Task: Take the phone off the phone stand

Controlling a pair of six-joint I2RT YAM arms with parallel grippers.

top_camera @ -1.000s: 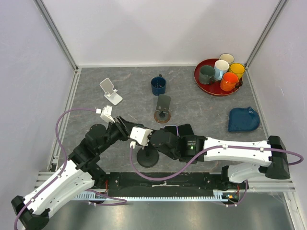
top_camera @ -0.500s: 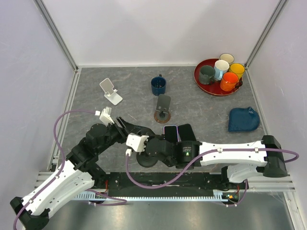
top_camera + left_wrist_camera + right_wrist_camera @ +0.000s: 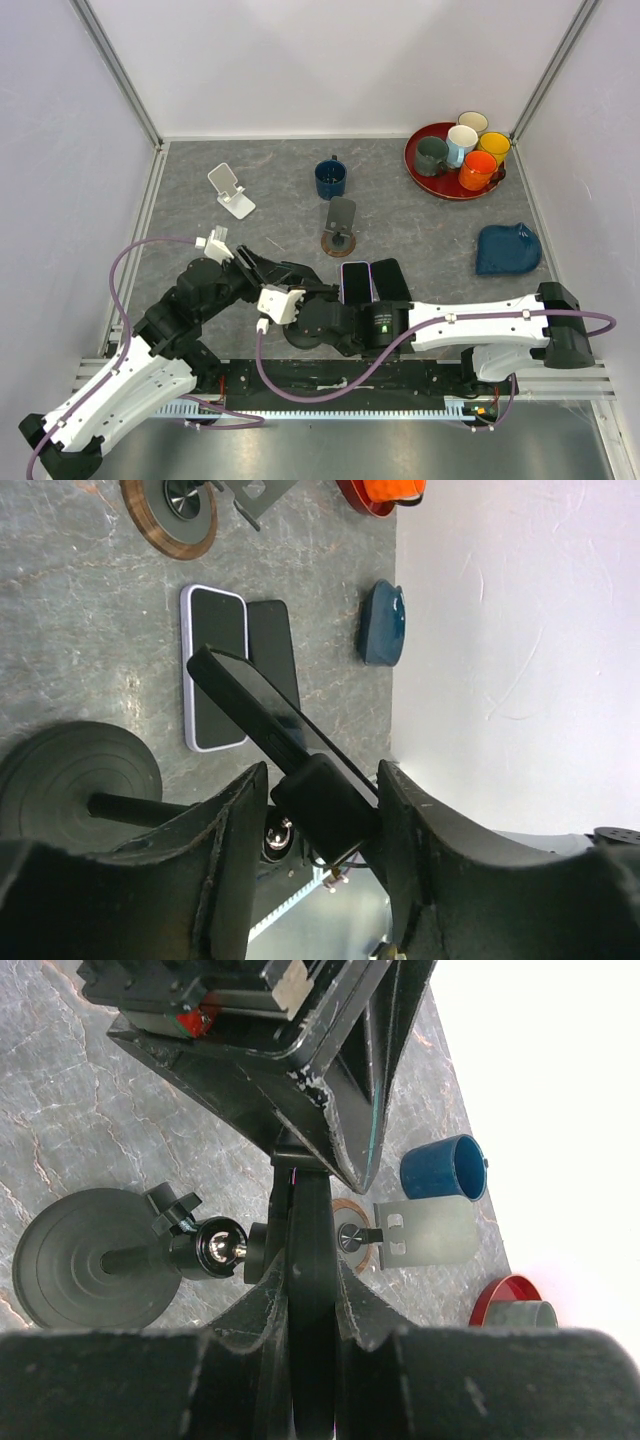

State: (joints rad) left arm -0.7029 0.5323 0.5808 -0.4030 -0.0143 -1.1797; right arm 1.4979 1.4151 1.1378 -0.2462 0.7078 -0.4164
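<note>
Extraction step. The phone (image 3: 262, 708) sits tilted in the phone stand (image 3: 85, 1260). The right gripper (image 3: 310, 1290) clamps the phone. The left gripper (image 3: 322, 785) straddles the clamp of the stand's cradle; we cannot tell whether it grips. Next, we judge: close left briefly, then open it.

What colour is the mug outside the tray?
Dark blue mug; clearest in the top external view.
</note>
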